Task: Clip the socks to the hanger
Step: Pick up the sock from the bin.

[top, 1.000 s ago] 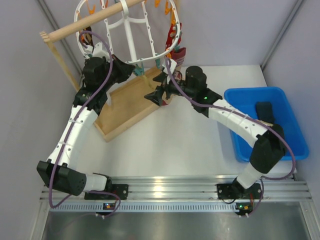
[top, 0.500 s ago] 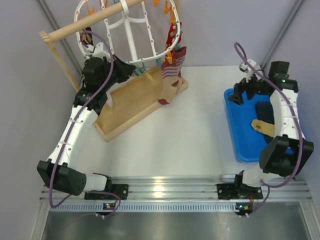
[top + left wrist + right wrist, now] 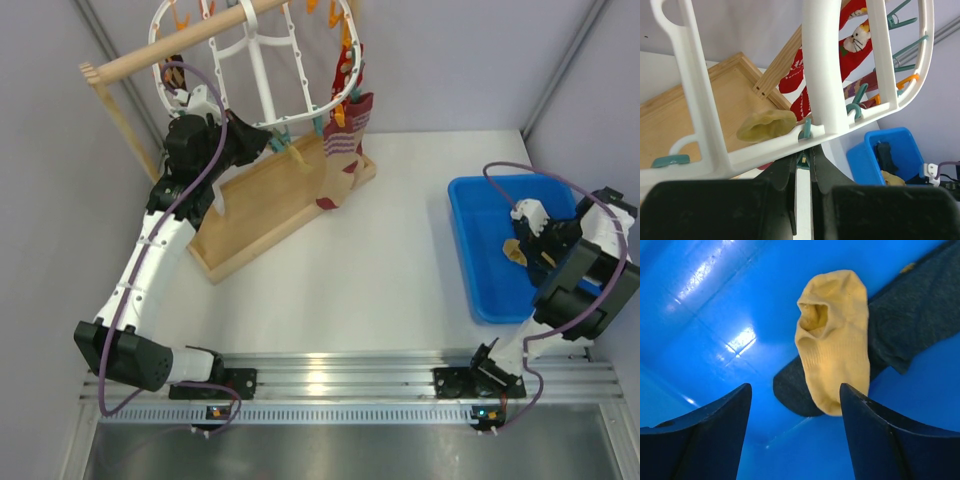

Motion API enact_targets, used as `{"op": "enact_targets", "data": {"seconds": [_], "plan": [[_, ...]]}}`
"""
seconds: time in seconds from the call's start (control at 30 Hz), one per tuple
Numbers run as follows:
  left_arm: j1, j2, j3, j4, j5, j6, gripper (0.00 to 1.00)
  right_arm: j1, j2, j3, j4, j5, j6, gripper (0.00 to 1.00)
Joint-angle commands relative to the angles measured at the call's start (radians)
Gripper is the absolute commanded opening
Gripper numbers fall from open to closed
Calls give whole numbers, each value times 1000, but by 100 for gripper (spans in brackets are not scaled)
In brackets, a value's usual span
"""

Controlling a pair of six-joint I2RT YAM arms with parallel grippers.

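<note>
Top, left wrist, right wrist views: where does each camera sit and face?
Top external: above and behind, looking down at hanger, blue bin; left arm, right arm show.
Left wrist: on left arm, looking through the hanger; left gripper pinches a teal clip.
Right wrist: on right arm, looking down into the bin at a yellow sock; open right gripper shows.
Shared: top and right wrist show bin and yellow sock.

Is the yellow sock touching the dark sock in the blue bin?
Touching. The right wrist view shows the yellow sock lying across the dark sock, overlapping its middle.
</note>
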Motion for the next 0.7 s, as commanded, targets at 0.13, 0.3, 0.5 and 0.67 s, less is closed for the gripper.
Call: {"op": "enact_targets", "data": {"seconds": [0.13, 0.3, 0.5, 0.67], "plan": [[-2, 1, 14, 84, 54, 15, 0, 5, -14, -111, 203, 16, -53, 69], [-2, 8, 17, 86, 54, 12, 0, 6, 18, -127, 290, 18, -24, 64], [0, 15, 26, 83, 52, 7, 0, 14, 40, -165, 348, 37, -41, 57], [1, 14, 25, 80, 55, 15, 0, 17, 46, -202, 379, 41, -61, 50]]}}
